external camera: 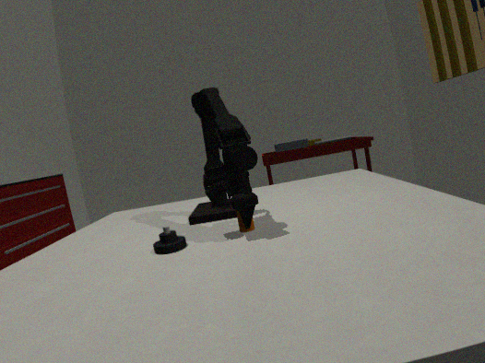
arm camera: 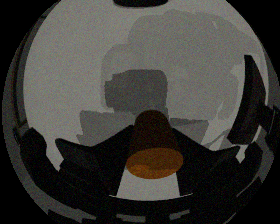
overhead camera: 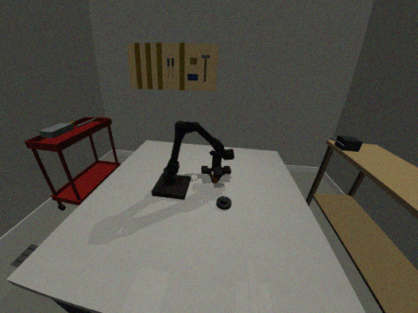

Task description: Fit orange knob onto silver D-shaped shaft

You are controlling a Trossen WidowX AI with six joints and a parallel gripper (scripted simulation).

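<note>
The orange knob is between the two fingers of my gripper, which is shut on it and points down. The knob is low over the table, or on it; the views do not settle whether it touches. Its underside and hole are hidden. The round dark pedestal stands apart from the knob, nearer the top camera. Its silver shaft points up, but its flat side cannot be made out. The pedestal's dark edge shows at the top of the wrist view.
The arm's dark base stands on the white table. A red cart is beyond the table's left side, and a wooden shelf unit is beyond its right side in the top view.
</note>
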